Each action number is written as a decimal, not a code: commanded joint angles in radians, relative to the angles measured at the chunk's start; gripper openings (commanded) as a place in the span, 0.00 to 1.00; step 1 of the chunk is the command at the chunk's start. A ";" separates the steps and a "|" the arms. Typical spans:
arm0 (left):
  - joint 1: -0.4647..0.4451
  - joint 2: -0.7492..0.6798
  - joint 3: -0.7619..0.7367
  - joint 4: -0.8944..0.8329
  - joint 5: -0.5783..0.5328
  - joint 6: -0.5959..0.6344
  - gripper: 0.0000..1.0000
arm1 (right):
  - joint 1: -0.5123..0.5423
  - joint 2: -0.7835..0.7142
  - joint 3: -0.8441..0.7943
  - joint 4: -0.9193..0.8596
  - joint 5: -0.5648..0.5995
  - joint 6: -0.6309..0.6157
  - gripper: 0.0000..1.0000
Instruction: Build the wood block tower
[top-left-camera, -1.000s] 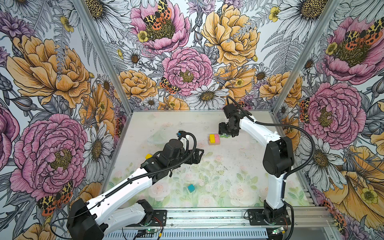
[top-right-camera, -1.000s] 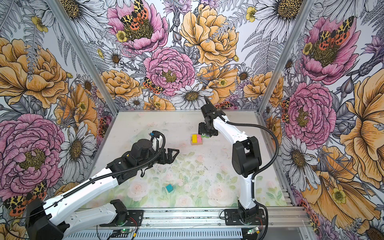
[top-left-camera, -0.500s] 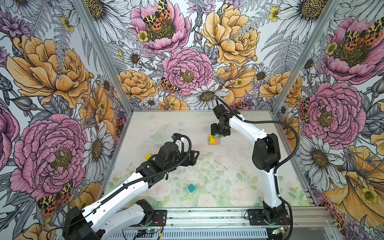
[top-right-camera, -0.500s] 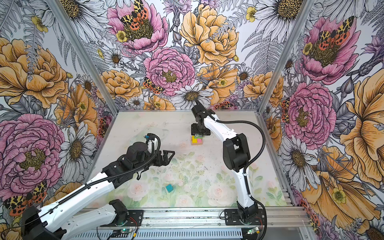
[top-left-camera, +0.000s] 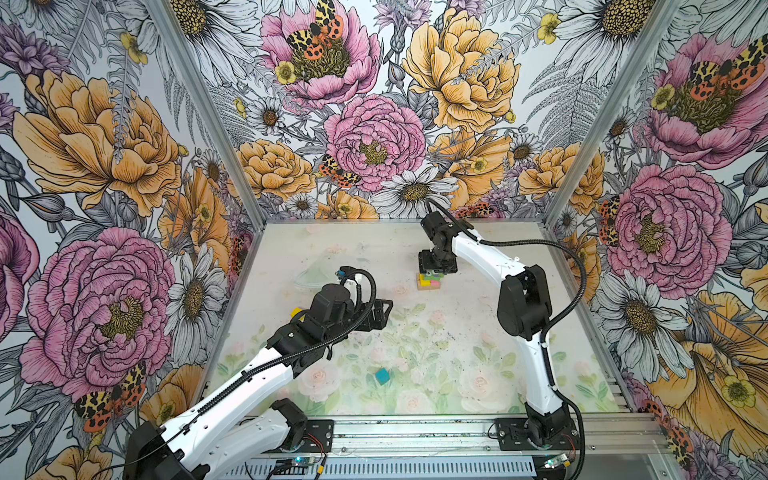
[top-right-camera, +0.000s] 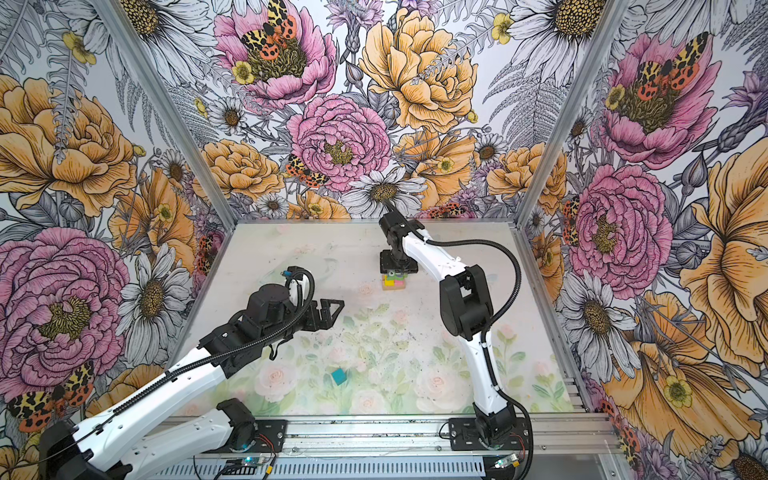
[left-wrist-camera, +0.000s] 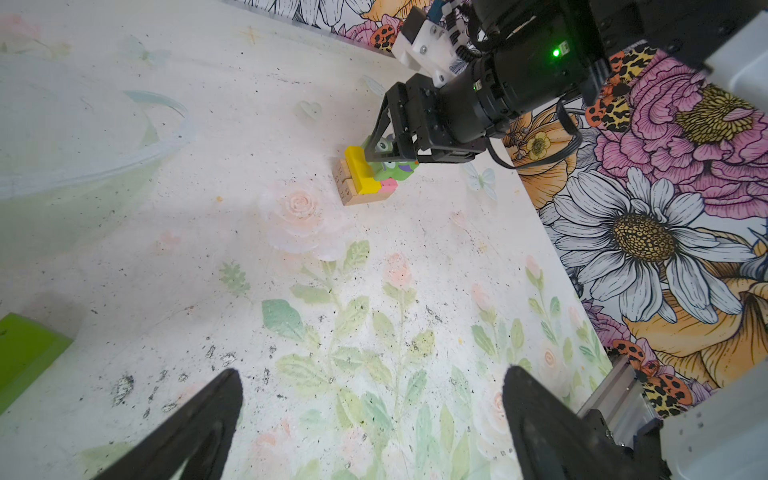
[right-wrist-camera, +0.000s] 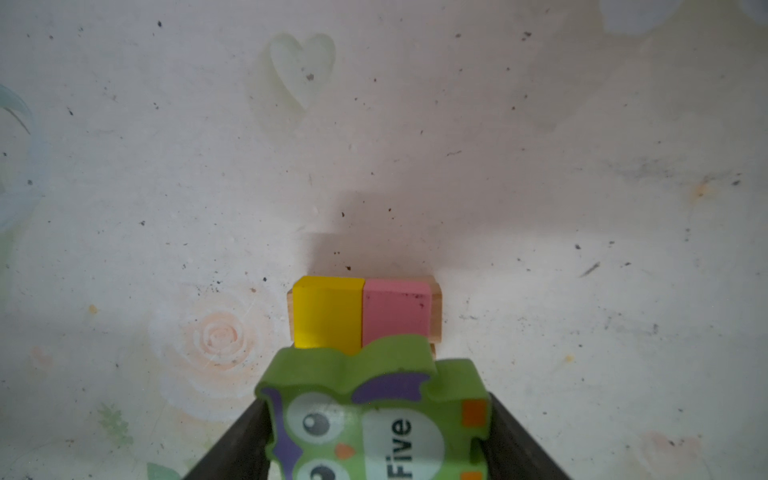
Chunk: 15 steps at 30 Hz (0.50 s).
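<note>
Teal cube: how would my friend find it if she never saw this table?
Find the metal rail along the front edge of the flowery table. Just behind it the teal cube lies alone, touching nothing. The stack of blocks sits far back by the right hand, which grips a green owl figure; this cube is the only blue-green piece.

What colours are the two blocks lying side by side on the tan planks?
A yellow block and a pink block, shown best in the right wrist view.

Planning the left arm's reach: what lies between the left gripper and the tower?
Nothing: in the left wrist view, only bare table runs from the left gripper to the tower.
</note>
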<state>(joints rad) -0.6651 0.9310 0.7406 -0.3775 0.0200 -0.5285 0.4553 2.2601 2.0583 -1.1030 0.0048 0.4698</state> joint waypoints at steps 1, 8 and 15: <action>0.010 0.000 0.006 0.000 0.026 -0.001 0.99 | 0.010 0.026 0.029 -0.003 0.017 -0.001 0.52; 0.019 0.003 0.009 -0.001 0.039 0.002 0.99 | 0.013 0.042 0.039 -0.005 0.017 0.000 0.52; 0.027 0.002 0.007 -0.001 0.046 0.004 0.99 | 0.016 0.065 0.066 -0.017 0.015 0.002 0.52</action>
<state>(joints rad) -0.6502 0.9314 0.7406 -0.3779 0.0422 -0.5282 0.4599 2.3074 2.0846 -1.1122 0.0063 0.4698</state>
